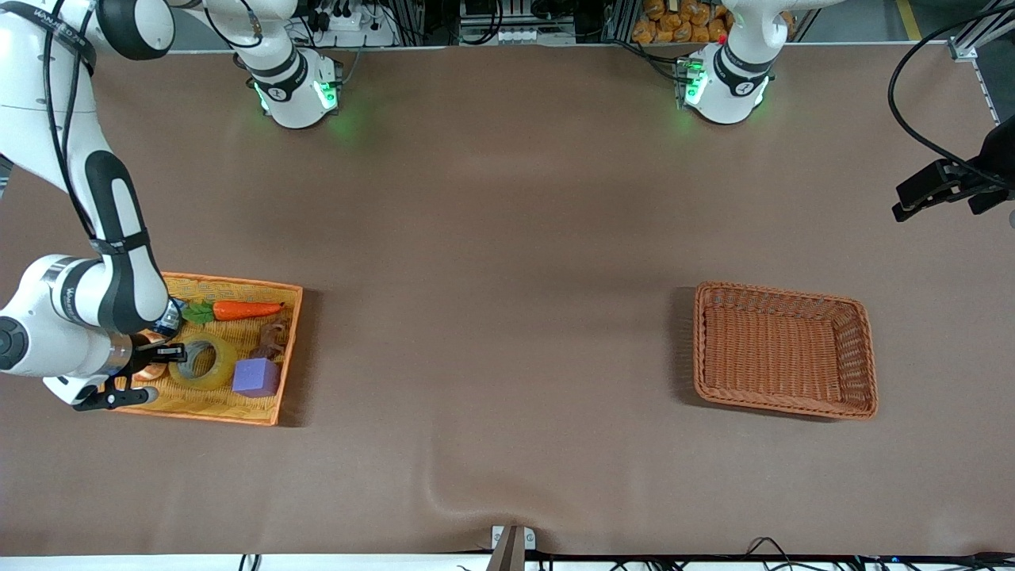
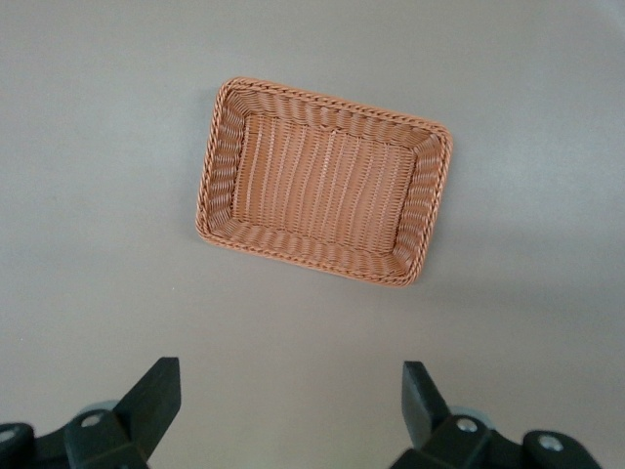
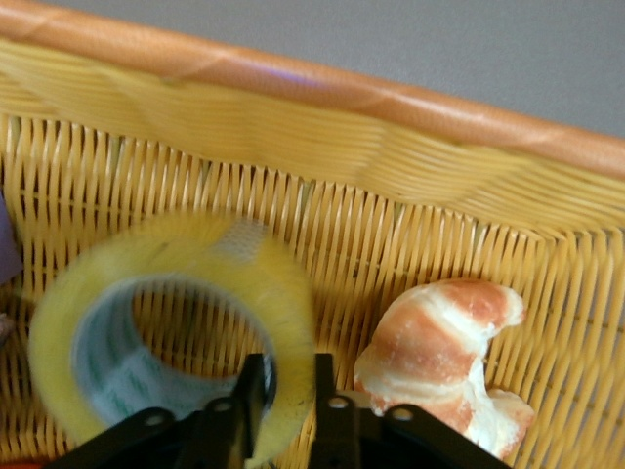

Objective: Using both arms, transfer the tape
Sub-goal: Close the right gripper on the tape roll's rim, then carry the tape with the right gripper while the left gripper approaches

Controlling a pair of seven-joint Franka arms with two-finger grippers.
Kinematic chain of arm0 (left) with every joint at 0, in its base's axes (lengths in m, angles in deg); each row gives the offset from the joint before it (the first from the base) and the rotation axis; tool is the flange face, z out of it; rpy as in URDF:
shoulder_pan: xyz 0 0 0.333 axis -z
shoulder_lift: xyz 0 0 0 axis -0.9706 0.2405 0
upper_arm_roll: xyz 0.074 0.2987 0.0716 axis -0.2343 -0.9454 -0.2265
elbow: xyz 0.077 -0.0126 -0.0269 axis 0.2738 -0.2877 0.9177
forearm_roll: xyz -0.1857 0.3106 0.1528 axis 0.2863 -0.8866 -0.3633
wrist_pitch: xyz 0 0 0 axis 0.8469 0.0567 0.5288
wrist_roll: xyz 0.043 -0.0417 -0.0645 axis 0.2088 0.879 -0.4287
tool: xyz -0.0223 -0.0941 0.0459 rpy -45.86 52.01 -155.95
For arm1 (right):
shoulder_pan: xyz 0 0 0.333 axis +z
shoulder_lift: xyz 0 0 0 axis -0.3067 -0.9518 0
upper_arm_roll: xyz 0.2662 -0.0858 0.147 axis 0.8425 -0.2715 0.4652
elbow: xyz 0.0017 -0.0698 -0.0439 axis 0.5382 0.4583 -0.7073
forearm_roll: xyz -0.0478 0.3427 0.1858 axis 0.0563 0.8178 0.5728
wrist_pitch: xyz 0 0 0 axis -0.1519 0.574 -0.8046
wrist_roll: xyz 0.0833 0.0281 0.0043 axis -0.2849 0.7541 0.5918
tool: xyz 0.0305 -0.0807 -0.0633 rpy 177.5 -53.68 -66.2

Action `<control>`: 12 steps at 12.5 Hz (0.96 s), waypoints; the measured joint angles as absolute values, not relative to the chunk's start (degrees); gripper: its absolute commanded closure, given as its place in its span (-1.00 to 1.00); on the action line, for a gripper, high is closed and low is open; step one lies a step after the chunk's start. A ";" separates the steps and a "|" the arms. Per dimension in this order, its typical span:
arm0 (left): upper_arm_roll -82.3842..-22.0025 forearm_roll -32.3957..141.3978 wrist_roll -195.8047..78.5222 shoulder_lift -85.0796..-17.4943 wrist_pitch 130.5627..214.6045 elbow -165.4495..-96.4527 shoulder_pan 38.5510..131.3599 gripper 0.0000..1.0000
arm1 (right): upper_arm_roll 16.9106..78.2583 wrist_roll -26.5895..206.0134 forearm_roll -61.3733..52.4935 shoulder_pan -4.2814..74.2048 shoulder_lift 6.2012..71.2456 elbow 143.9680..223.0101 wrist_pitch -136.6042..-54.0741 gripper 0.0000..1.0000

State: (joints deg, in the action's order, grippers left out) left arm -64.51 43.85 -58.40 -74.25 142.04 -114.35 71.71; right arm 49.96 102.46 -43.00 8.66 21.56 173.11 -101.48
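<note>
The tape, a translucent yellow ring with a grey core, is in the yellow basket at the right arm's end of the table. My right gripper is down in that basket. In the right wrist view the right gripper is shut on the tape's wall, one finger inside the ring and one outside. My left gripper hangs open and empty in the air at the left arm's end. It also shows in the left wrist view, above the bare table beside the brown basket.
The yellow basket also holds a carrot, a purple cube, a brown object and a croissant beside my right gripper. The brown wicker basket is empty.
</note>
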 measured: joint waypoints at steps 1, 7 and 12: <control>-64.51 43.85 -58.40 -74.25 142.04 -114.34 71.70 -1.00 | 49.97 102.46 -43.00 8.70 21.56 173.07 -101.54 1.00; -64.84 43.85 -58.40 -74.25 142.04 -114.31 71.52 -1.00 | 50.05 104.61 -42.94 8.70 24.74 169.36 -101.21 1.00; -64.89 43.96 -58.40 -74.25 142.04 -114.31 71.51 -1.00 | 55.01 105.36 -42.87 9.45 28.65 164.13 -93.33 1.00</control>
